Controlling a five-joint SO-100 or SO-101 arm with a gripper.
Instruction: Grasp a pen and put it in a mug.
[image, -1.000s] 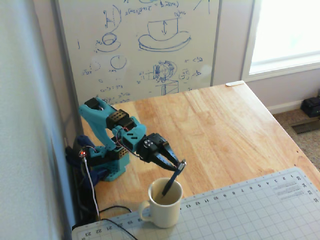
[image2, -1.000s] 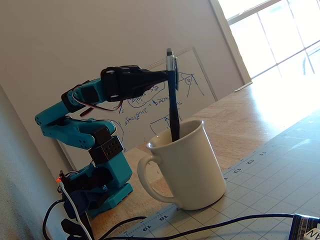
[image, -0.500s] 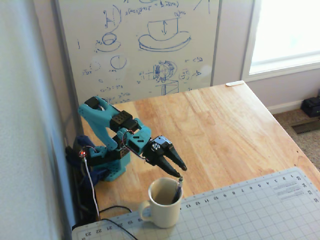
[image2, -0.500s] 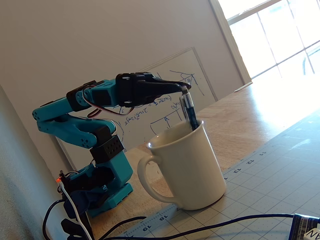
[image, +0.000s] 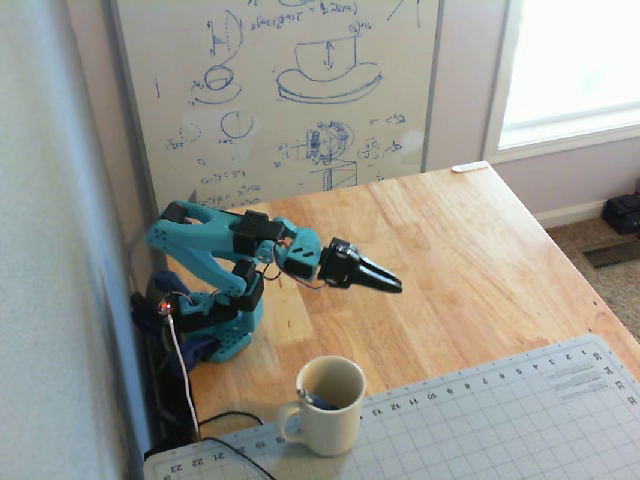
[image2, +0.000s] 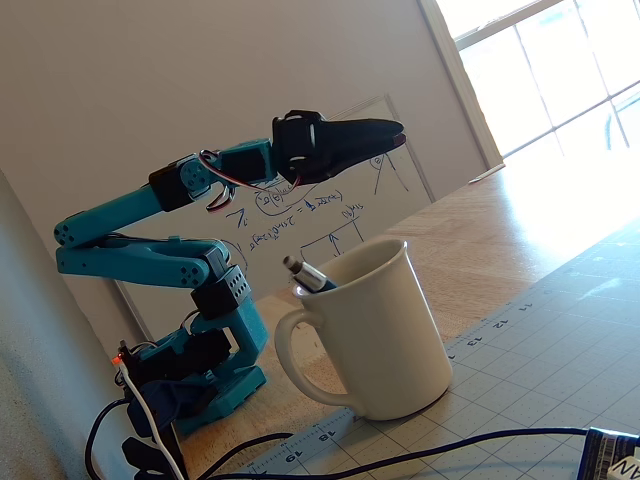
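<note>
The cream-white mug (image: 327, 412) stands at the near edge of the wooden table, on the corner of the cutting mat, handle to the left; it also shows large in a fixed view (image2: 375, 335). The pen (image2: 307, 274) leans inside the mug, its silvery end sticking out over the rim on the left; from above only a bluish bit of the pen (image: 318, 400) shows inside. My gripper (image: 395, 286) is shut and empty, held in the air above the table behind the mug; it also shows in a fixed view (image2: 398, 133).
A grey-green cutting mat (image: 480, 420) with a grid covers the near right of the table. A whiteboard (image: 290, 90) with blue sketches leans at the back. Cables (image: 180, 370) run down by the arm's base at the left. Bare wood (image: 470, 240) lies to the right.
</note>
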